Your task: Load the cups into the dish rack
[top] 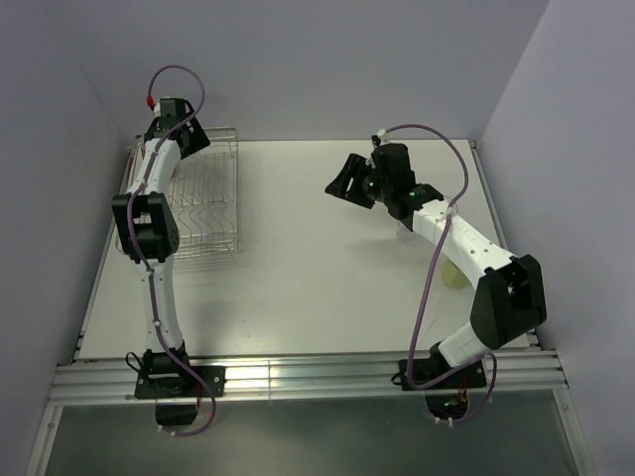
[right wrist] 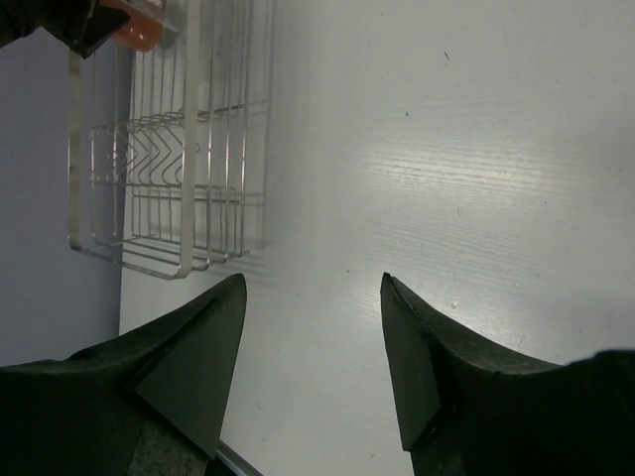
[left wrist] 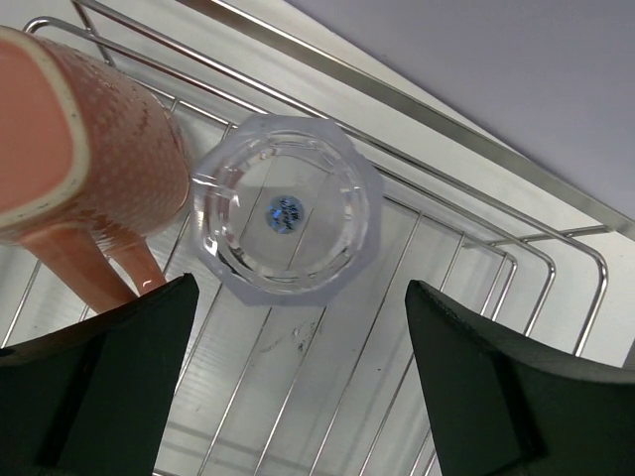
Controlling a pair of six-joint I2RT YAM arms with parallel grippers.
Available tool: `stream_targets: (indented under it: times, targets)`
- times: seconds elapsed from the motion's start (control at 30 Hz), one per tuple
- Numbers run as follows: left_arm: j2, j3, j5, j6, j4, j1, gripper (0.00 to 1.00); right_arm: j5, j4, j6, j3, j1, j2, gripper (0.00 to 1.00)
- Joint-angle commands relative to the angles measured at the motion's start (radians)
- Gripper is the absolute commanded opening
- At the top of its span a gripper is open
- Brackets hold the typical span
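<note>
The dish rack point(top: 203, 213) sat at the far left corner of the table point(top: 317, 288); inside it, the terracotta mug point(left wrist: 99, 149) stood just beside a clear tumbler point(left wrist: 283, 213); the left gripper point(left wrist: 298, 288) hung open astride that tumbler; the right gripper point(right wrist: 313, 283) gaped empty above the tabletop, right of centre.

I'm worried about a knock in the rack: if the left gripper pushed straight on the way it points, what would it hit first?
Most likely the clear tumbler, which stands in the dish rack straight ahead of the left gripper, centred between its open jaws. The orange mug sits beside that line.
</note>
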Motion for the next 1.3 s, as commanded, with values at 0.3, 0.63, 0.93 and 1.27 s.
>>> stream_targets:
  times: [0.3, 0.63, 0.93, 1.27]
  targets:
    - [-0.074, 0.007, 0.026, 0.0, 0.029, -0.017, 0.93, 0.033, 0.01, -0.03, 0.022, 0.004, -0.019, 0.64]
    - [-0.323, -0.124, 0.044, -0.06, -0.009, -0.017, 0.92, 0.113, -0.072, -0.051, 0.033, -0.002, -0.09, 0.63]
    - [-0.754, -0.526, 0.213, -0.158, 0.147, -0.179, 0.93, 0.217, -0.237, -0.065, -0.041, -0.108, -0.2, 0.62]
    - [-1.002, -0.876, 0.239, -0.198, 0.323, -0.446, 0.92, 0.432, -0.327, -0.097, -0.119, -0.175, -0.212, 0.57]
